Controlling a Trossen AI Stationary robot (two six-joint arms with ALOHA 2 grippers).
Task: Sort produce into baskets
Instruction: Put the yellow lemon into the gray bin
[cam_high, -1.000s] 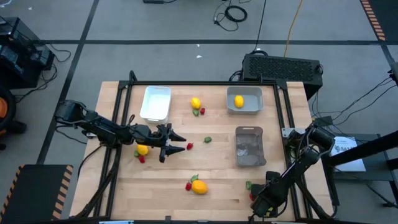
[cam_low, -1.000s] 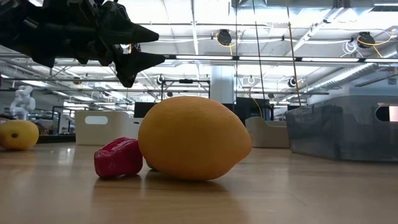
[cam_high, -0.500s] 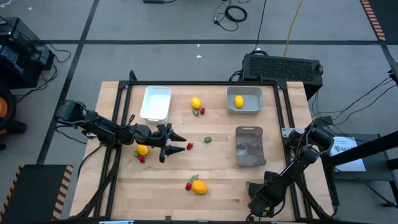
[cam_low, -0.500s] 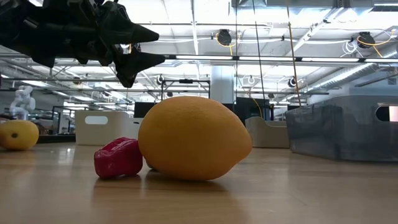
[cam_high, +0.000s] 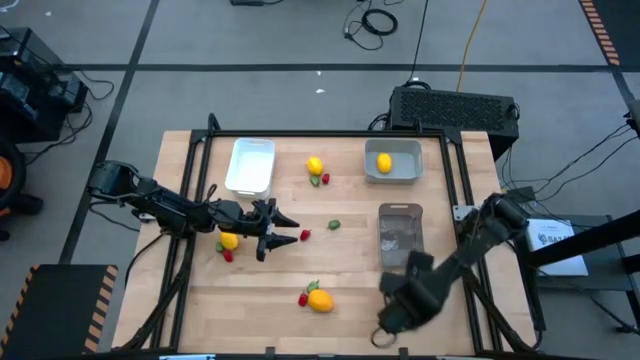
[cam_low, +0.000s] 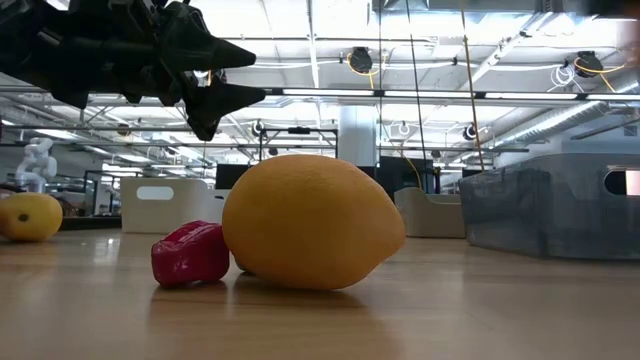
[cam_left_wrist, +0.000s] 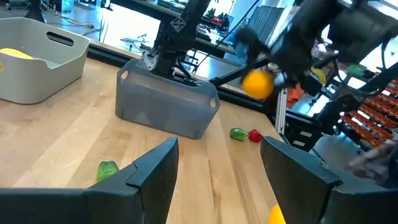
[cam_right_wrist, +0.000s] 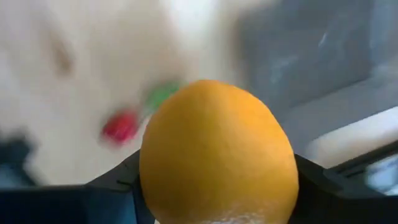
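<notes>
Change vs a second ago: right arm has swung in from the table's near right corner toward the middle of the near edge. Right gripper (cam_high: 392, 318) is now clamped on a yellow-orange lemon-like toy fruit (cam_right_wrist: 214, 152), which fills the right wrist view between the dark fingers; the left wrist view shows the same fruit lifted off the wood. So that's a pick done; it needs a basket next.

Near row: another lemon-shaped yellow toy (cam_high: 320, 299) on the table with a small red berry-like piece (cam_high: 303, 298) touching it, both unmoved.

Mid table: left gripper (cam_high: 285, 228) hasn't budged, fingers apart and empty, hanging above the board, with a third yellow fruit (cam_high: 229, 240) just beside its wrist. The narrow dark grey plastic tray (cam_high: 401, 237) sits right of centre.

Far side: pale grey tray (cam_high: 405, 174) already holds one yellow fruit (cam_high: 384, 163), so that is my guess for the drop. White tray (cam_high: 250, 165) looks empty.
</notes>
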